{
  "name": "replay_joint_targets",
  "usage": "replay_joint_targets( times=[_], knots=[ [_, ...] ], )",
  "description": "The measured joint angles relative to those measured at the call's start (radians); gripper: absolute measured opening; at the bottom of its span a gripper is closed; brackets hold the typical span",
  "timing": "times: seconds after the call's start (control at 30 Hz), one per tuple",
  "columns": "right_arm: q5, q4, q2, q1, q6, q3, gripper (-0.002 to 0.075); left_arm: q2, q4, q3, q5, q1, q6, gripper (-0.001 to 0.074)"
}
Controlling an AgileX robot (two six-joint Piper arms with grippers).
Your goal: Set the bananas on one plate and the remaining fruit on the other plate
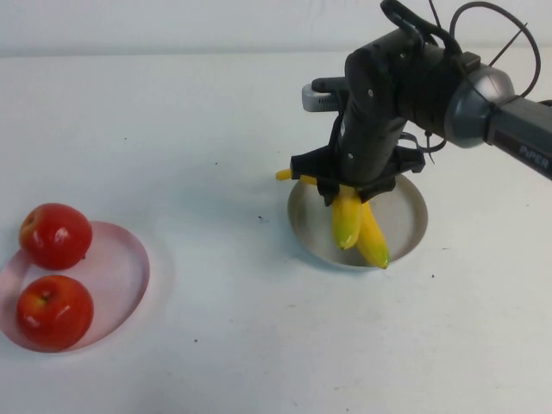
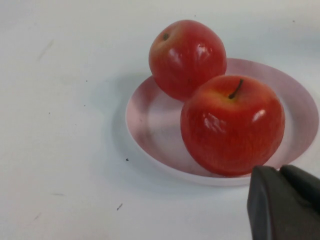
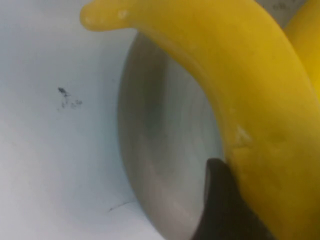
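Two bananas lie over the grey-blue plate (image 1: 405,226) at centre right: one banana (image 1: 346,221) and a second banana (image 1: 373,241) beside it. My right gripper (image 1: 350,191) is directly above the plate and shut on the first banana; in the right wrist view a dark finger (image 3: 220,200) presses against that banana (image 3: 250,100), with the plate (image 3: 160,150) beneath. Two red apples (image 1: 55,235) (image 1: 54,311) sit on the pale pink plate (image 1: 125,267) at the left. My left gripper (image 2: 282,205) is shut and empty, close beside the pink plate (image 2: 150,125) and the nearer apple (image 2: 232,125).
The white table (image 1: 216,129) spreads between the two plates. The right arm's body (image 1: 483,103) and its cables reach in from the far right above the grey-blue plate. The left arm does not show in the high view.
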Motion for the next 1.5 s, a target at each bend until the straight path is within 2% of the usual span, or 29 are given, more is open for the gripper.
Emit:
replay_joint_targets(
  times=[0.27, 0.47, 0.77, 0.87, 0.97, 1.07, 1.13, 1.27, 1.5],
  knots=[
    [-0.12, 0.008, 0.002, 0.0, 0.008, 0.024, 0.033, 0.0, 0.0, 0.0, 0.0, 0.0, 0.0, -0.0001],
    [-0.126, 0.025, 0.016, -0.004, 0.008, 0.024, 0.0388, 0.0, 0.0, 0.0, 0.0, 0.0, 0.0, -0.0001],
    [-0.11, 0.033, 0.013, -0.006, -0.023, 0.026, 0.0386, 0.0, 0.0, 0.0, 0.0, 0.0, 0.0, -0.0001],
    [-0.081, 0.033, -0.025, 0.004, -0.101, 0.031, 0.0331, 0.0, 0.0, 0.0, 0.0, 0.0, 0.0, -0.0001],
    [-0.059, 0.033, -0.101, 0.022, -0.17, 0.087, 0.0214, 0.0, 0.0, 0.0, 0.0, 0.0, 0.0, -0.0001],
    [-0.065, 0.033, -0.233, 0.034, -0.214, 0.222, 0.0064, 0.0, 0.0, 0.0, 0.0, 0.0, 0.0, -0.0001],
    [-0.087, 0.036, -0.336, 0.034, -0.25, 0.327, 0.0022, 0.0, 0.0, 0.0, 0.0, 0.0, 0.0, -0.0001],
    [-0.117, 0.036, -0.542, 0.034, -0.299, 0.529, -0.0008, 0.0, 0.0, 0.0, 0.0, 0.0, 0.002, -0.0001],
    [-0.19, 0.072, -0.914, 0.034, -0.339, 0.798, -0.0015, 0.0, 0.0, 0.0, 0.0, 0.0, 0.002, -0.0001]
  ],
)
